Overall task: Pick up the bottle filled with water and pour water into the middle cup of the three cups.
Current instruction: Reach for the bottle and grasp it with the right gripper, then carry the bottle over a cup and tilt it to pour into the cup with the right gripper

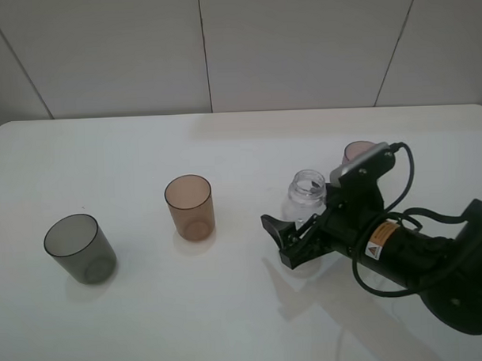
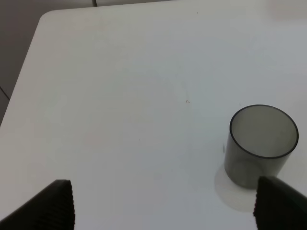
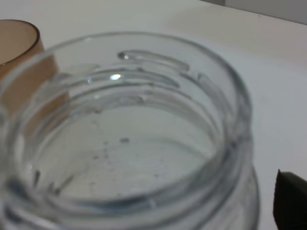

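- The right gripper point(image 1: 274, 239) has its fingers spread on either side of the bottle point(image 1: 307, 195). In the wrist view a sliver of table shows between one finger point(image 3: 290, 200) and the glass, so they do not look clamped.
- The bottle stands upright on the table point(image 1: 230, 323), uncapped, with the pink cup point(image 1: 356, 150) just behind.
- The amber cup point(image 1: 189, 206) stands well apart toward the middle and looks empty. The grey cup point(image 1: 79, 248) is farther still.
- The left gripper point(image 2: 168, 211) hangs wide open, holding nothing, near the grey cup.
- By my reading the reach is done; gripping, lifting, carrying and pouring remain.
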Robot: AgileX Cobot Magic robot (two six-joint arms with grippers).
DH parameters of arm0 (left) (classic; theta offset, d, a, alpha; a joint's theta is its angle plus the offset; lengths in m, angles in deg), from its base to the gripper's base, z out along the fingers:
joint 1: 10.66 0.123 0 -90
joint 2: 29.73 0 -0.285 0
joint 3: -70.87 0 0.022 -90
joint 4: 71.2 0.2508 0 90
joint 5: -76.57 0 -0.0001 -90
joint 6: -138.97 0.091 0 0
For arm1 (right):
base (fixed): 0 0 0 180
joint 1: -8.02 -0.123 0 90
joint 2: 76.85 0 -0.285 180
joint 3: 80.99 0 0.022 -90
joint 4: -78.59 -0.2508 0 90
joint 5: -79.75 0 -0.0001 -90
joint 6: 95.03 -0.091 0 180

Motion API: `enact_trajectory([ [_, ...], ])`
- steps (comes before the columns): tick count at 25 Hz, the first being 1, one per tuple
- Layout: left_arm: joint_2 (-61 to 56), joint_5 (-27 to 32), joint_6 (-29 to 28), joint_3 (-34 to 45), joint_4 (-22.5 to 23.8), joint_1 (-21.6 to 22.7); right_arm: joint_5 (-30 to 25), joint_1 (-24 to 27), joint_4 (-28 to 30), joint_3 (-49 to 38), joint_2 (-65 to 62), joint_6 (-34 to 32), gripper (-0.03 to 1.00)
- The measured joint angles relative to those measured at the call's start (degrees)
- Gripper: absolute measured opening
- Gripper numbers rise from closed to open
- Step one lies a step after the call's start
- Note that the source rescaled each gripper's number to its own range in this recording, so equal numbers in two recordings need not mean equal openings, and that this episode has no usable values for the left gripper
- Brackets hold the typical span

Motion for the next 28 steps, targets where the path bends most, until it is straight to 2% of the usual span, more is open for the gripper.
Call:
enact_trajectory([
  [6,0.0,0.0,0.0,0.0,0.0,0.0,0.0,0.0,0.0,0.32,2.42,0.0,1.0],
  [8,0.0,0.0,0.0,0.0,0.0,0.0,0.0,0.0,0.05,0.32,2.54,0.0,0.97],
  [9,0.0,0.0,0.0,0.0,0.0,0.0,0.0,0.0,0.05,0.32,2.54,0.0,0.89],
  [11,0.0,0.0,0.0,0.0,0.0,0.0,0.0,0.0,0.11,0.32,2.54,0.0,0.58],
  [13,0.0,0.0,0.0,0.0,0.0,0.0,0.05,0.0,0.28,0.32,2.54,0.0,0.0],
  [14,0.0,0.0,0.0,0.0,0.0,0.0,0.05,0.0,0.4,0.32,2.54,0.05,0.04],
  [25,0.0,0.0,0.0,0.0,0.0,0.0,0.05,0.0,0.98,0.32,2.54,0.05,0.04],
  [28,0.0,0.0,0.0,0.0,0.0,0.0,-1.68,0.0,1.04,0.32,1.11,0.05,0.04],
])
